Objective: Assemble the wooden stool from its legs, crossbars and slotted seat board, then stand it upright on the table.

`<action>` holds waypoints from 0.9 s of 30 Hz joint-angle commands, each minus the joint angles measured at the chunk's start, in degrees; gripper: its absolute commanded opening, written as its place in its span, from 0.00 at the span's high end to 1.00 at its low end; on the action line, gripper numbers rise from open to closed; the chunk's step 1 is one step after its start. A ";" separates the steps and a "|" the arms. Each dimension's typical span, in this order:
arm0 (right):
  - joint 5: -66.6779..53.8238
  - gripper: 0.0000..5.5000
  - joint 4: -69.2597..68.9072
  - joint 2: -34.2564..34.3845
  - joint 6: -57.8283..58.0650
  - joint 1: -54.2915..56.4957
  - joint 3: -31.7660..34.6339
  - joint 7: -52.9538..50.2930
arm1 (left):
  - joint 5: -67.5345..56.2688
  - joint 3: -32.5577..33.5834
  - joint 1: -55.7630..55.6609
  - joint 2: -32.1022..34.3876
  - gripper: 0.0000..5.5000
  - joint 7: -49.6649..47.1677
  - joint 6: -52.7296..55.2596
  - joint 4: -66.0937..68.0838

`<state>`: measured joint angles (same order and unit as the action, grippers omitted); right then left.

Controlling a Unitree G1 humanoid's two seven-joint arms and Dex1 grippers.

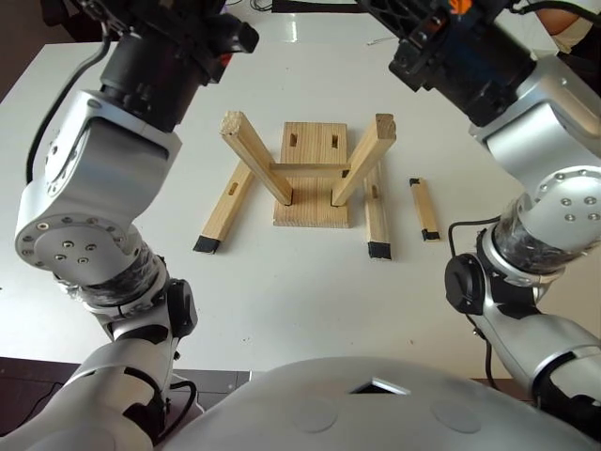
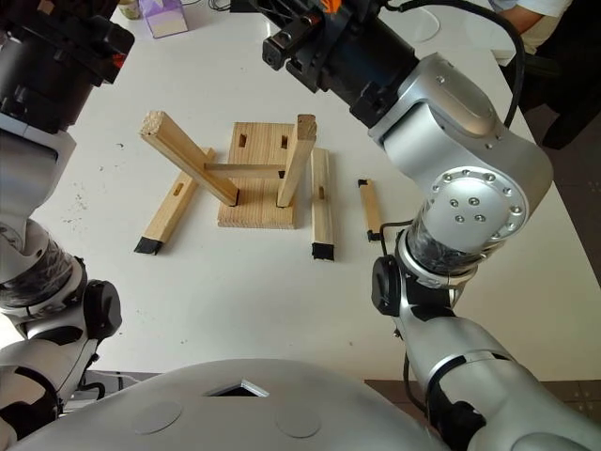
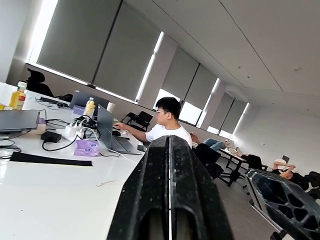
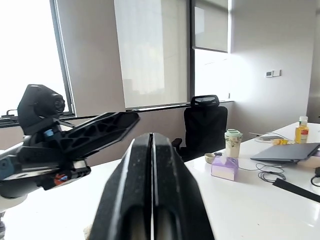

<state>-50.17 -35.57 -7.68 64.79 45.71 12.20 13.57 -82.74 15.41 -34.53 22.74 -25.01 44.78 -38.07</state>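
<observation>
The slotted seat board [image 1: 313,212] lies flat at the table's middle. Two legs stand in it, leaning apart: one to the left [image 1: 255,155], one to the right [image 1: 364,158], with a crossbar [image 1: 310,170] joining them. A loose leg [image 1: 225,209] lies on the table left of the board, partly under the left standing leg. Another loose leg [image 1: 377,221] lies right of the board, and a short crossbar [image 1: 424,209] lies farther right. Both arms are raised over the table's far side. My left gripper [image 3: 170,145] is shut with nothing in it. My right gripper [image 4: 151,140] is also shut with nothing in it.
The white table [image 1: 282,301] has free room in front of the board and on both sides. A purple tissue box [image 2: 167,16] stands at the far edge. The left arm's black gripper [image 4: 75,140] is held up apart from the right one.
</observation>
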 commanded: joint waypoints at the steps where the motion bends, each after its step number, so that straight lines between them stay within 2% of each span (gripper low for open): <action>1: 1.00 1.00 0.19 -3.12 -0.56 -4.47 -4.87 1.09 | -1.03 -1.92 2.80 1.45 1.00 -0.14 0.09 3.23; 6: 11.75 1.00 4.48 -9.27 -8.66 -19.91 -18.40 5.69 | 8.02 -9.24 20.11 -1.19 1.00 7.29 -0.05 8.12; 9: 12.27 1.00 4.23 -8.35 -12.07 -21.66 -20.05 6.72 | 11.93 -11.35 23.83 -1.74 1.00 11.53 -2.00 7.85; 12: 7.81 1.00 3.88 -6.02 -12.40 -16.14 -14.97 5.49 | 8.48 -7.51 19.10 -2.29 1.00 11.15 -4.95 6.45; 16: -2.93 1.00 7.88 -4.81 -13.17 -4.16 -1.98 0.40 | 3.92 0.93 11.34 0.11 1.00 9.34 -10.67 4.74; 19: -6.73 1.00 13.60 -8.27 -15.43 1.01 7.23 -2.52 | -1.79 10.50 8.36 3.20 1.00 10.66 -15.68 4.93; 21: -1.66 1.00 17.68 -12.73 -17.64 -1.05 8.54 -1.50 | -3.02 16.40 11.88 6.65 1.00 13.95 -15.61 8.03; 23: 7.02 1.00 21.60 -17.44 -22.30 -7.59 5.17 1.88 | 2.24 19.00 21.09 11.28 1.00 23.61 -12.98 12.57; 24: 12.53 1.00 23.86 -19.08 -26.21 -11.76 1.93 3.42 | 7.86 17.35 27.83 14.16 1.00 29.71 -11.51 14.56; 27: 32.11 1.00 32.06 -24.33 -38.50 -23.04 -14.46 6.30 | 27.08 7.27 48.54 19.66 1.00 49.81 -16.46 20.01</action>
<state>-35.39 -11.62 -27.21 37.35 33.58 13.16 16.25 -72.90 32.08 -4.84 36.22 6.10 30.44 -23.78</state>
